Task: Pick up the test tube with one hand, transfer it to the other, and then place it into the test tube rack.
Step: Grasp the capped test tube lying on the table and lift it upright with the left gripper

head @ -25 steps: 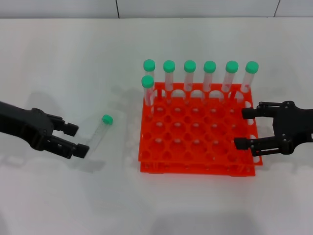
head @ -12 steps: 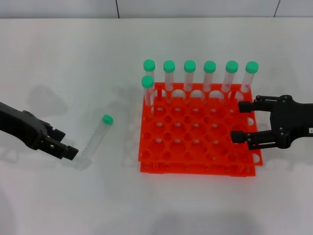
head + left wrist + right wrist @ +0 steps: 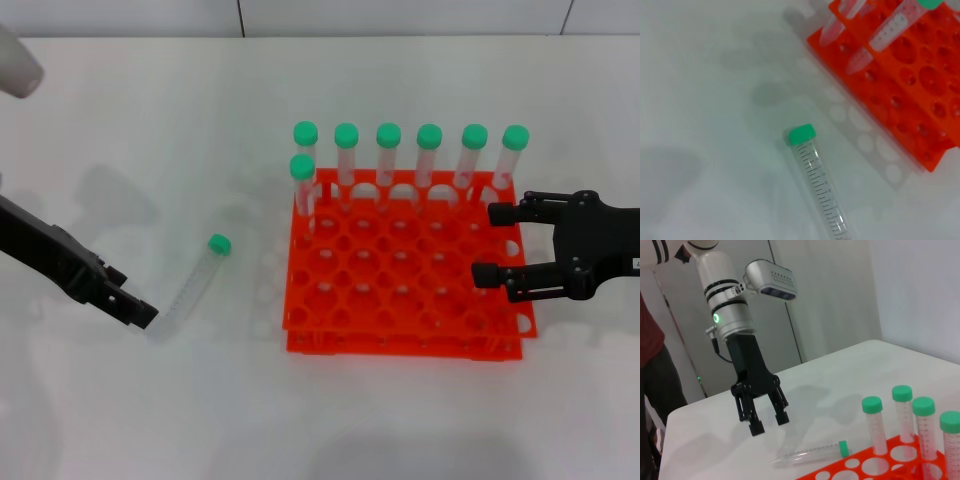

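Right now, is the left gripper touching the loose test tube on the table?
Apart. The right wrist view shows the left gripper, jaws open, hanging above the test tube, with a clear gap.

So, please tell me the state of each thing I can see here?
test tube: lying flat on table, capped, not held.
left gripper: jaws open, above tube's tip.
right gripper: jaws open, empty, over rack's right edge.
rack: seven capped tubes upright.
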You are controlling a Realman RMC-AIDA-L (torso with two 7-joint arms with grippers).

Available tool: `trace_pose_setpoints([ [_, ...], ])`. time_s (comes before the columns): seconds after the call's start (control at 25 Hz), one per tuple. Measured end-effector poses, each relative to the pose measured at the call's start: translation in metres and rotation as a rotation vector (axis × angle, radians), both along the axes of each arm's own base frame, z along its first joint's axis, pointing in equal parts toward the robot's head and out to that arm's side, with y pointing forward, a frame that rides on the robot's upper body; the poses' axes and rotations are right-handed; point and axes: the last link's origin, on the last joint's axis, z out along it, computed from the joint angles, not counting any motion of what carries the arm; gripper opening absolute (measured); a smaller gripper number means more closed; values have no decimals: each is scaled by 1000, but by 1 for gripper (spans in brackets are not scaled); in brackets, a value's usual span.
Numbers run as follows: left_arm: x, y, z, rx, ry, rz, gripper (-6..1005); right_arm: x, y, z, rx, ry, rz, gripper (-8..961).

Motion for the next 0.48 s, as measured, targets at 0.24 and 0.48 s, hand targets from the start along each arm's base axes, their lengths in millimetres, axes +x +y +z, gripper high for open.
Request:
trace_pose_setpoints([
  [0.24, 5, 2, -19, -24, 9, 1, 800, 0, 0, -1, -1, 9, -3, 860],
  [0.48, 2, 2, -28, -34, 12, 3, 786, -1, 0, -1, -1, 9, -1, 860],
])
